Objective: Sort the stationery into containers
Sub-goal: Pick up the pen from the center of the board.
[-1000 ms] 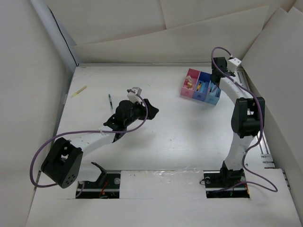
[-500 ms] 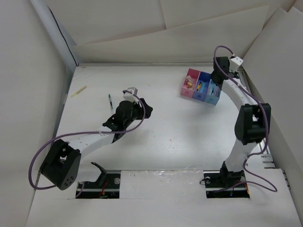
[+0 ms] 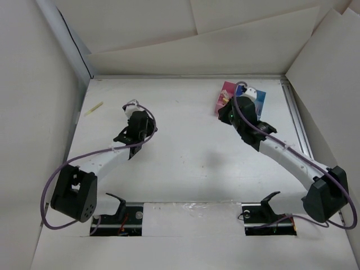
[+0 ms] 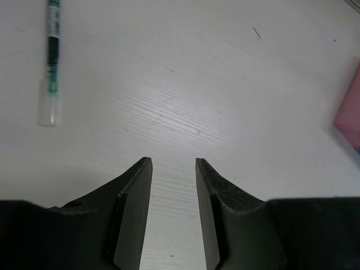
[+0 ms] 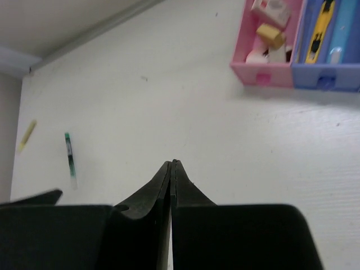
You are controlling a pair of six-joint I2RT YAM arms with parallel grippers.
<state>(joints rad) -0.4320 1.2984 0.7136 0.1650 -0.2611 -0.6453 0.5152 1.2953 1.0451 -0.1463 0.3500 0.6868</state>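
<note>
In the left wrist view a green pen (image 4: 52, 56) with a clear cap lies on the white table, ahead and to the left of my left gripper (image 4: 173, 163). That gripper is open with nothing between its fingers. My right gripper (image 5: 172, 163) is shut and empty, high above the table in front of the containers. The pink bin (image 5: 247, 66) holds small eraser blocks (image 5: 270, 35). The dark blue bin (image 5: 326, 83) holds a yellow item (image 5: 322, 25). A yellow pencil (image 5: 26, 136) lies far left, near the same green pen (image 5: 70, 157).
From above, the right arm (image 3: 281, 149) reaches across and covers much of the row of bins (image 3: 227, 90). The left arm (image 3: 107, 160) hides the pen there. The yellow pencil (image 3: 94, 108) lies near the left wall. White walls enclose the table.
The left gripper has drawn back to the left, toward the pen, and its jaws have narrowed. The right arm has swung down from above the bins, and its jaws have closed.
</note>
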